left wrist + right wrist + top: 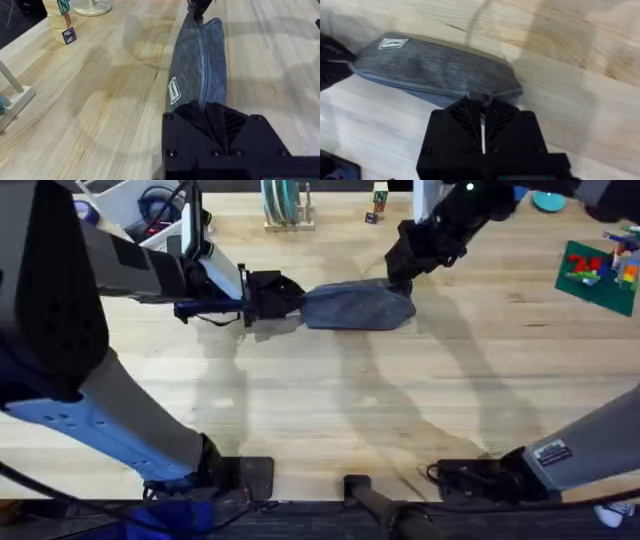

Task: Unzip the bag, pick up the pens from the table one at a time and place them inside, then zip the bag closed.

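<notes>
The bag (358,307) is laid on the table (330,410), nearer the far edge than the near one, zipper nearly run. Its left end is pinched by the left gripper (290,298). Its right end is pinched by the right gripper (398,280), fingers pressed together on the zipper tab (479,96).

The bag (358,307) was grey-blue heathered fabric with a small white label (173,91). Under it, the table (330,410) was pale wood with plank grain. Both grippers beside the bag were black.
</notes>
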Controlling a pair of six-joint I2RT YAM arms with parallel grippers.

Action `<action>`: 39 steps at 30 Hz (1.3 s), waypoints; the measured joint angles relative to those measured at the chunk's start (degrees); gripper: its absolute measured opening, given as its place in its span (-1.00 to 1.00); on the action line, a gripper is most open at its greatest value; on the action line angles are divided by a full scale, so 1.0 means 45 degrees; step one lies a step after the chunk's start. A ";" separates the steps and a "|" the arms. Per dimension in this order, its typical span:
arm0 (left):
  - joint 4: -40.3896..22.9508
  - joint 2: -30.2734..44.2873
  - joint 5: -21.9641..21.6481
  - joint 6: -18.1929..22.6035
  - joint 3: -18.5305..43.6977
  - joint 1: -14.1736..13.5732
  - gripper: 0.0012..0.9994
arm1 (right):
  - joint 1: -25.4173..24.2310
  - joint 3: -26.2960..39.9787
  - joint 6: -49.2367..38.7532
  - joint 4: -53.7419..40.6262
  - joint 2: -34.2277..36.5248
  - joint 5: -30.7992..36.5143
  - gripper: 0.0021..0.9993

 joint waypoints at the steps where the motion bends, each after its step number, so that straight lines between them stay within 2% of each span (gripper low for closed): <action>1: 0.0000 -0.0003 -0.0010 -0.0003 0.0000 0.0000 -0.92 | -0.0066 -0.0004 -0.0020 -0.0007 0.0000 0.0059 -0.93; 9: 0.0000 0.0000 -0.0029 -0.0003 0.0000 0.0019 -0.92 | -0.0486 -0.0225 -0.0148 0.0033 -0.0047 0.0204 -0.93; 18: -0.0039 0.0001 -0.0024 -0.0042 0.0000 0.0019 -0.92 | -0.1114 -0.1793 -0.0153 0.0892 -0.1041 0.0082 -0.93; 26: -0.0044 0.0001 -0.0023 -0.0048 0.0000 -0.0102 -0.92 | -0.2184 -0.3024 -0.0424 0.1289 -0.2332 -0.0488 -0.93; 32: -0.0041 -0.0003 -0.0453 -0.0105 0.0000 0.0192 -0.92 | -0.3263 -0.4424 -0.0580 0.2168 -0.3247 -0.0036 -0.93; 39: -0.0039 -0.0003 -0.0593 -0.0280 0.0000 0.0189 -0.92 | -0.3714 -0.5405 -0.0787 0.3009 -0.3436 -0.0476 -0.93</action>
